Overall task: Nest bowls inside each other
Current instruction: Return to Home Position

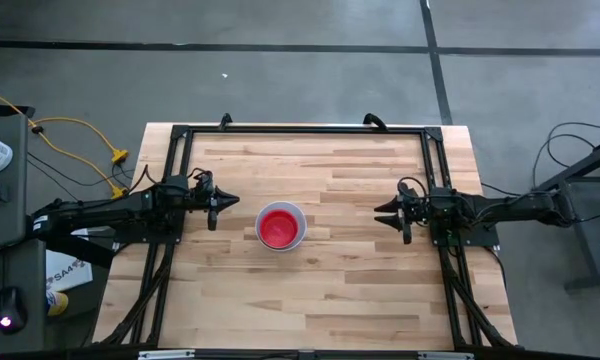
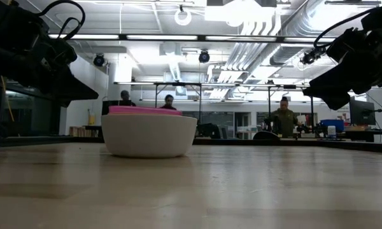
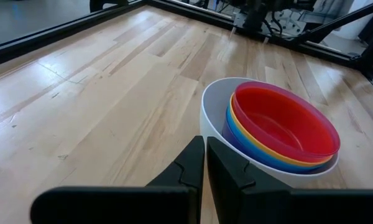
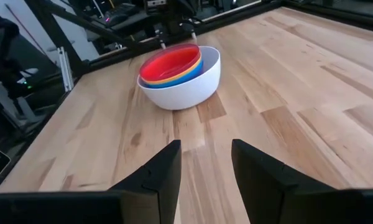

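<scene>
Left tool [image 1: 223, 203]: raised above the desk [image 1: 360, 290], left of the bowls [image 1: 281, 227], fingers clenched together, gripping nothing.
Bowls: one nested stack near the desk centre, white bowl [image 4: 193, 87] outermost, red bowl [image 3: 286, 121] innermost.
Right tool [image 1: 384, 212]: raised, right of the stack, fingers released and apart, nothing between them.

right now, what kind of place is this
Probably a robotics lab: bare ceiling ducts, people in the room behind, and a left arm and right arm at either side of a wooden table.
</scene>
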